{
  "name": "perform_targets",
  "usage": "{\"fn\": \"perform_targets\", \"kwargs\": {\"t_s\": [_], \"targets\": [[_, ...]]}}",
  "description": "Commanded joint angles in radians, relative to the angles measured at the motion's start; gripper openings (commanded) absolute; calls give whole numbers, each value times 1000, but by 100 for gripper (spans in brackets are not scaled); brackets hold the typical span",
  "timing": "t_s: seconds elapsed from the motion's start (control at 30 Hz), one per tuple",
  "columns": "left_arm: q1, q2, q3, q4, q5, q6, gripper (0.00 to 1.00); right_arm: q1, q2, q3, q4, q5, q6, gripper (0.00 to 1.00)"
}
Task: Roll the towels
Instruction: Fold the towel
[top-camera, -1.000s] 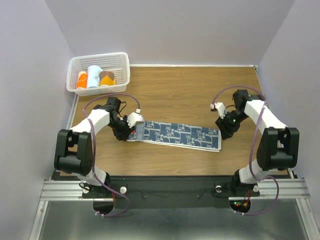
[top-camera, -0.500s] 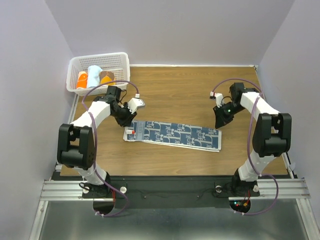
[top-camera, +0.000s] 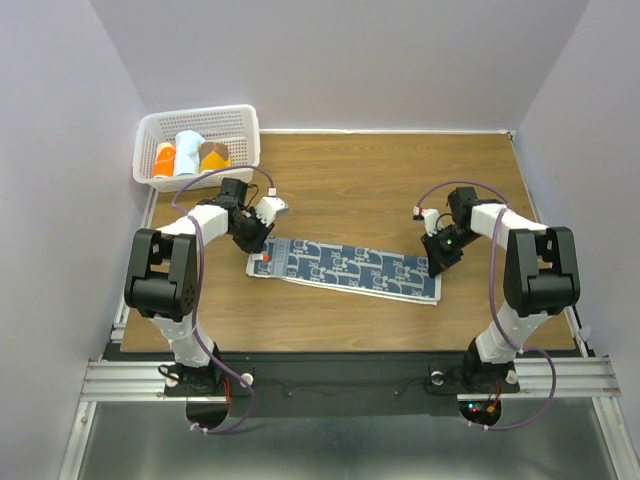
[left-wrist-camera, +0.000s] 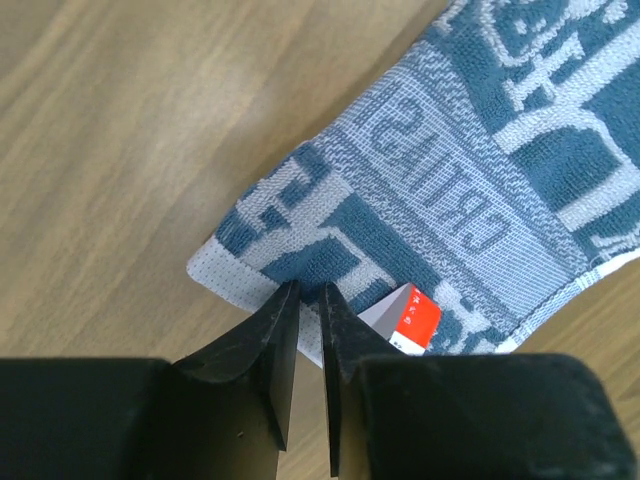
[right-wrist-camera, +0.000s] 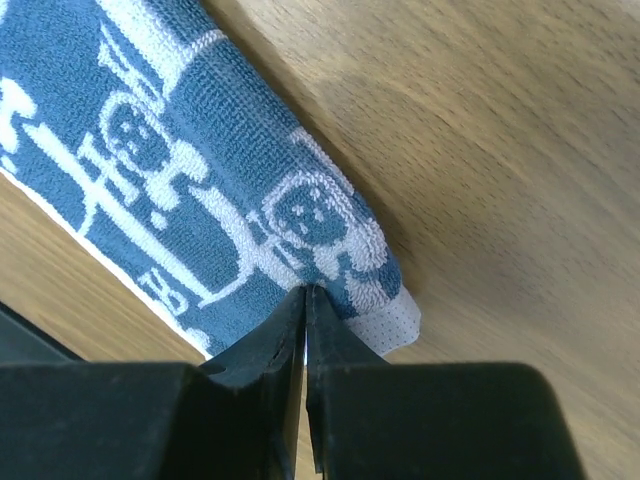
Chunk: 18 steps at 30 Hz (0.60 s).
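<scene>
One navy towel (top-camera: 345, 268) is lying across the centre of the frame on one wooden table (top-camera: 380, 180), carrying a single red-and-white tag (left-wrist-camera: 405, 318). Two robot arms, the left arm (top-camera: 195, 225) and the right arm (top-camera: 495, 215), are reaching in from the lower edge. One white basket (top-camera: 248, 135) is sitting at upper left, holding three rolled towels: one orange roll (top-camera: 164, 160), one pale blue roll (top-camera: 187, 152) and one brown-and-orange roll (top-camera: 213, 156).
</scene>
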Motion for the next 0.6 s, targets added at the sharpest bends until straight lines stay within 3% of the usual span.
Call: {"fn": "perform_targets", "kwargs": {"t_s": [0.0,0.1,0.13,0.23,0.43,0.57], "targets": [[23,53,-3,67,-115,-7,25,0,19,-31,182,168,6,9],[22,50,52,2,-16,41,27,0,3,9,137,94,-4,12],[19,6,60,-40,65,74,28,0,-11,21,91,69,-6,13],[-42,-110,62,-97,138,130,32,0,-45,73,-14,-61,-17,21],[-307,-231,55,-30,83,93,32,0,-79,153,-86,-210,69,26],[-351,-151,101,-3,54,-23,32,2,-24,191,-77,-199,89,25]]}}
